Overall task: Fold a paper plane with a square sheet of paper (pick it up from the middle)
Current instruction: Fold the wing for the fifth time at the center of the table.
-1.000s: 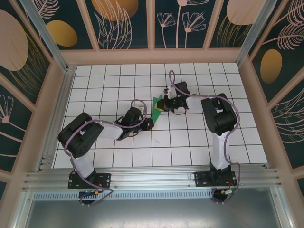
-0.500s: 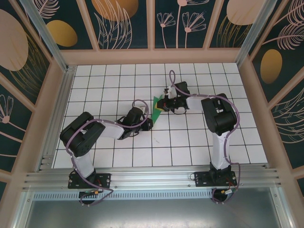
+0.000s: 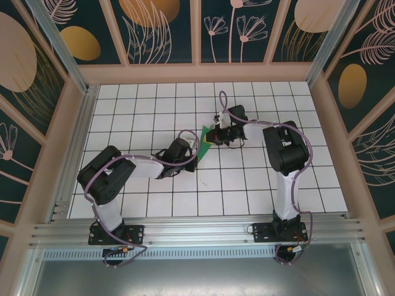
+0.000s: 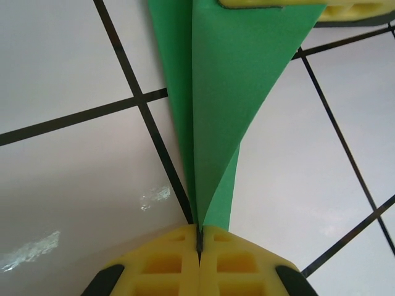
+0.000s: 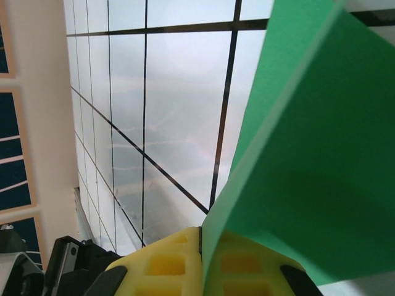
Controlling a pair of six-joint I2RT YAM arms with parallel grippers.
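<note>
At the left hand [image 4: 199,233], paper plane [image 4: 229,92]

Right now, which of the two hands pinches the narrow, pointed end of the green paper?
The left hand: the folded green paper tapers to a tip pinched in it, while the right hand grips the wide end.

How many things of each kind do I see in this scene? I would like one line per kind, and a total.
green folded paper: 1
robot arms, left arm and right arm: 2
claws, left claw and right claw, both shut on the paper: 2
Total: 5
</note>
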